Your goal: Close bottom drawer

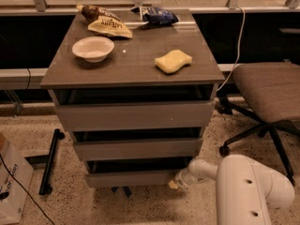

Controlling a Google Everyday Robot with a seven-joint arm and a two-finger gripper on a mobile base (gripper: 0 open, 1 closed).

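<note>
Resting at right end of bottom drawer (126, 178) front, gripper (174, 183) seems to touch it, low near floor; how far its tip is spread cannot be judged. White arm (248, 191) reaches in from right of gripper. Drawer extends left of gripper, lowest of three in cabinet (136, 74), dark gap above its front. Middle drawer (136, 149) just above gripper, top drawer (133, 116) higher. Far above: bowl (93, 48), yellow sponge (173, 61). Chair (267, 90) up and right
</note>
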